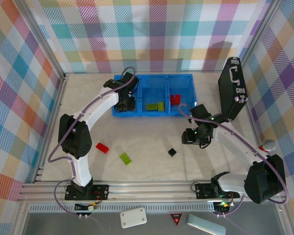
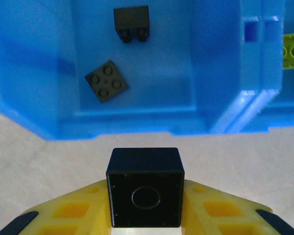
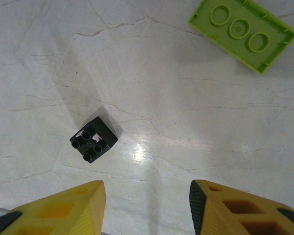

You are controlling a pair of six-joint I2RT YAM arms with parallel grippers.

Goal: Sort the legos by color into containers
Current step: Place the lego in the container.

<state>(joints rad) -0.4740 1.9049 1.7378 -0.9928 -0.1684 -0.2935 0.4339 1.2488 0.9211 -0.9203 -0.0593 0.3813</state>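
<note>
Presently left hand (image 2: pixel 145 205), clamped on a small black plastic cube (image 2: pixel 145 171), should advance over the upper-frame bright-blue plastic bin compartment (image 2: pixel 196 63) and release; right hand (image 3: pixel 147 196) apart.

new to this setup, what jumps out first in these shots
The bright blue bin at the far side, with sorted bricks inside. The left fingers clamp a black cube right by the bin's left compartment. The right fingers stand open near a loose black brick on the table.
</note>
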